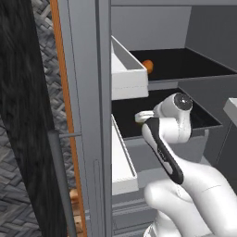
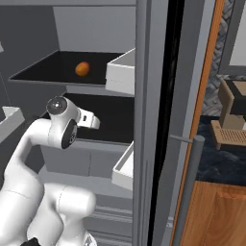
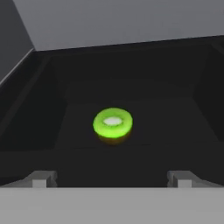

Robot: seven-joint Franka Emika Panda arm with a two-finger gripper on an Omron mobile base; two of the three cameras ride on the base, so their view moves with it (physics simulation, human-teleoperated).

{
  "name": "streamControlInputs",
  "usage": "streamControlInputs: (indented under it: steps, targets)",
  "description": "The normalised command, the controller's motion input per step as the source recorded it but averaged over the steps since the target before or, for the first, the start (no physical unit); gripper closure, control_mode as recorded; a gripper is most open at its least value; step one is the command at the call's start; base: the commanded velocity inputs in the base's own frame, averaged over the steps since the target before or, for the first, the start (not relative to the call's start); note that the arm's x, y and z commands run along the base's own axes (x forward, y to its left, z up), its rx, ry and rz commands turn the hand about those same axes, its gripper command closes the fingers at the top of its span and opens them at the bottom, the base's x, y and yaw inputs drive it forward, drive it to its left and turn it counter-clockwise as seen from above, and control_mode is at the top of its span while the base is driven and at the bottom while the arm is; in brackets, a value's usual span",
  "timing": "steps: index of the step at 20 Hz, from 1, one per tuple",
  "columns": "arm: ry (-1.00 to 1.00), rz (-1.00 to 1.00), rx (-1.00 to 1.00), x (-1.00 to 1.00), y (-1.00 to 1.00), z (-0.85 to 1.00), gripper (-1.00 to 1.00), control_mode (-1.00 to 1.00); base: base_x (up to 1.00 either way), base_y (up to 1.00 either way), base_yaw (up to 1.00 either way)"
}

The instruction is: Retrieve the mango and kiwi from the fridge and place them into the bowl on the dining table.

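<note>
Reached forward from the base into the open fridge (image 1: 88, 92), upper arm rising, elbow bent, forearm angled toward the lower dark shelf (image 2: 113, 117). Wrist held about level with that shelf's front edge, hand pointing inward along it. Gripper (image 3: 112, 178) spread wide, finger tips (image 3: 41, 179) well apart and closed on nothing.

Kiwi (image 3: 113, 123) lay on the lower shelf, cut face up, bright green with a pale centre, near the middle of the shelf floor and straight ahead of the gripper, lined up between the tips but apart from them. Gap between tips and kiwi hard to judge in the dark interior, though no contact visible.

Mango (image 2: 82, 68) sat on the upper shelf (image 1: 185, 65), an orange rounded fruit toward the back; from the left base view seen just past the corner of a white door bin (image 1: 127, 74). Well above the hand and untouched.

Second door bin (image 1: 122, 162) hung lower on the left door, beside the forearm. Right door (image 2: 151, 120) stood open edge-on, with its bar handle (image 2: 185, 187) in front of a wooden panel (image 2: 216, 211).
</note>
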Motion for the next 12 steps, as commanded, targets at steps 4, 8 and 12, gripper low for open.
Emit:
streamControlInputs:
  steps: [4,8,12]
  targets:
    - [0.09,0.0,0.0,0.34,0.1,-0.15,-1.0,-1.0,0.0,0.0,0.0]
    - [0.04,0.0,0.0,0.38,0.04,-0.25,-1.0,-1.0,0.0,0.0,0.0]
    - [0.0,0.0,0.0,0.38,0.0,-0.3,-1.0,-1.0,0.0,0.0,0.0]
